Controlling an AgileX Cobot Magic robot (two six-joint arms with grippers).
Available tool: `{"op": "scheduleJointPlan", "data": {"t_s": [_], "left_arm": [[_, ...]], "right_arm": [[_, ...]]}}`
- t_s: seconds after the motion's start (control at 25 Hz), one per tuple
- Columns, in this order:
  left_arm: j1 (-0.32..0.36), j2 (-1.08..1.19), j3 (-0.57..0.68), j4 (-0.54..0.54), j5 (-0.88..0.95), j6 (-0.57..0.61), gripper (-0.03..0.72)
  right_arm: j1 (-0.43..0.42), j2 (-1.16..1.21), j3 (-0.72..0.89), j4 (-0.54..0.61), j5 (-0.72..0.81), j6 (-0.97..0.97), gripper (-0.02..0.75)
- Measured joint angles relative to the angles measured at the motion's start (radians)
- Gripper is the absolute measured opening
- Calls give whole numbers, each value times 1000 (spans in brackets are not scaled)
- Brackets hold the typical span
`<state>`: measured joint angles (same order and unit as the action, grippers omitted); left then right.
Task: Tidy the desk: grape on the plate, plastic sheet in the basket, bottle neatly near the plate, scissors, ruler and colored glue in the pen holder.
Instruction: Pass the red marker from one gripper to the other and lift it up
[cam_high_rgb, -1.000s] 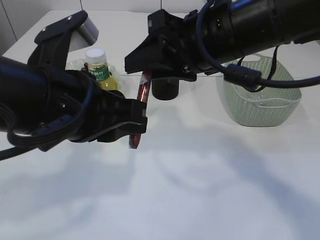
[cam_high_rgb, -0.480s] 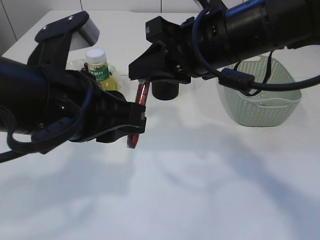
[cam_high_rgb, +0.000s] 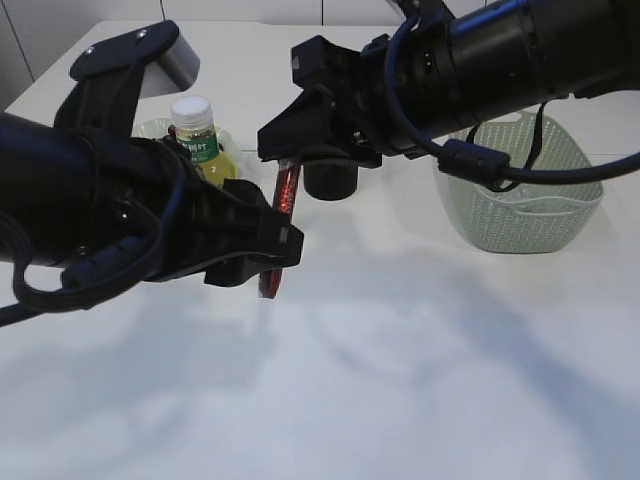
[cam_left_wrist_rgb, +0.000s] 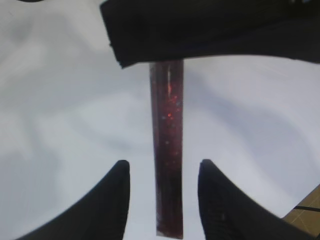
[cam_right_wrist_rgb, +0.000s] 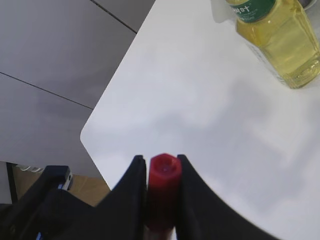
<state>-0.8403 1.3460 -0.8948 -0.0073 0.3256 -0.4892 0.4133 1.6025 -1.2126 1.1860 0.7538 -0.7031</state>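
Above mid-table, right gripper (cam_right_wrist_rgb: 161, 172) pinches the red cap end of the colored glue (cam_left_wrist_rgb: 168, 145), held aloft. Left gripper (cam_left_wrist_rgb: 162, 197) spread either side of the tube, not touching. Likely a handover done; next, carry to the pen holder (cam_high_rgb: 330, 178) behind and lower it in upright.

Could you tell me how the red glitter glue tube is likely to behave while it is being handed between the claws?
The glue tube probably stays stiff: it hangs straight from the right claw. Slim and smooth, it may slip or swing. The left claw stands open around it.
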Motion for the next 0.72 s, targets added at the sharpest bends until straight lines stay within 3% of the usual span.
{"op": "scheduleJointPlan", "data": {"t_s": [0.32, 0.52, 0.72], "left_arm": [[11, 0, 0, 30, 20, 0, 525], [65, 0, 0, -1, 54, 0, 546], [127, 0, 0, -13, 88, 0, 548]], "right_arm": [[0, 0, 0, 0, -93, -40, 139], [-9, 0, 0, 2, -184, -56, 139], [-85, 13, -10, 6, -219, -89, 139]]}}
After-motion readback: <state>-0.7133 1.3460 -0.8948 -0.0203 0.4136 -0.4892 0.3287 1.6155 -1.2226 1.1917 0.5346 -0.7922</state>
